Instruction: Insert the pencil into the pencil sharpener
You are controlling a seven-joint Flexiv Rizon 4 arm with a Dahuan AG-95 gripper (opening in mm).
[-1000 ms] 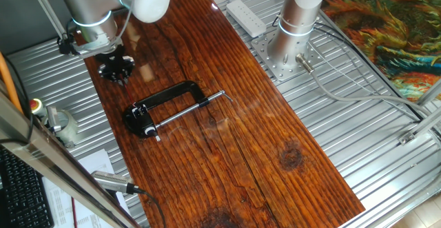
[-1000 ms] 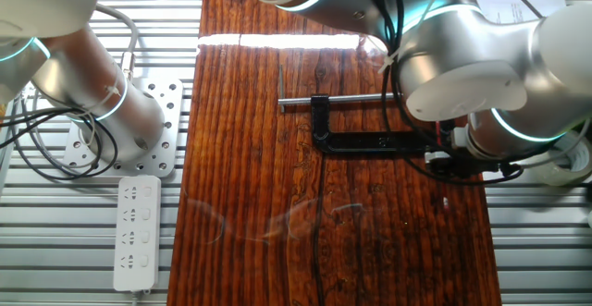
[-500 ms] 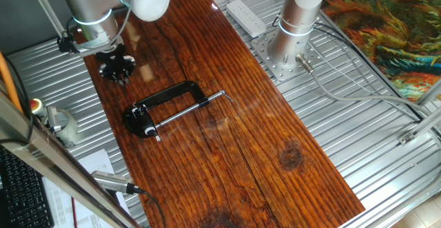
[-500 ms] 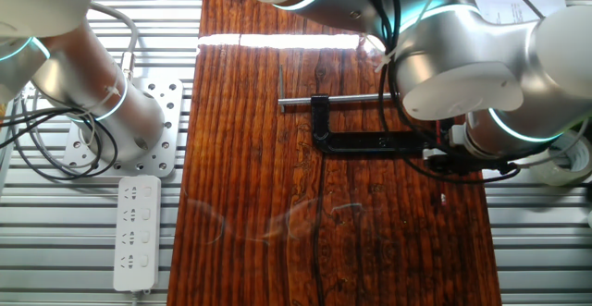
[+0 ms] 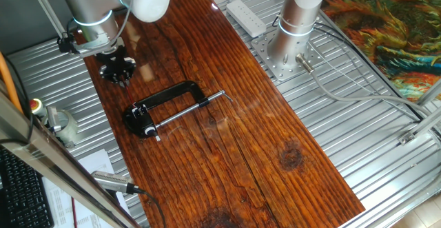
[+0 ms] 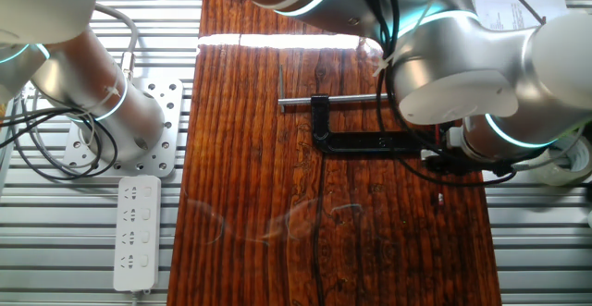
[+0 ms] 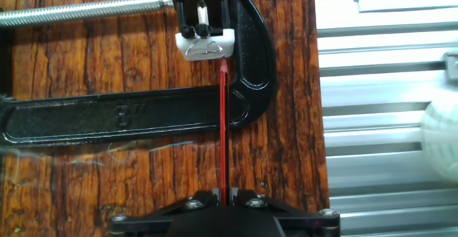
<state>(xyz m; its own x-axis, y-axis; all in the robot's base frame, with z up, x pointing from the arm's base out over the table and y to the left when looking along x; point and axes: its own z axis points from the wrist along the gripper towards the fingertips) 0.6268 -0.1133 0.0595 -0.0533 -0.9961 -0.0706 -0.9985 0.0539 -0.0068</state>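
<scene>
Hardly anything has shifted since the earlier frames: the gripper [image 7: 222, 197], closed on the red pencil [image 7: 222, 129], holds its tip just short of the white sharpener [image 7: 205, 45] in the black clamp [image 7: 129, 114]; insertion pending, requiring a straight, aligned advance.

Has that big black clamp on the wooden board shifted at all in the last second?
No. The black clamp lies at the same spot on the wooden board in both fixed views, its silver rod unchanged against the grain.
</scene>
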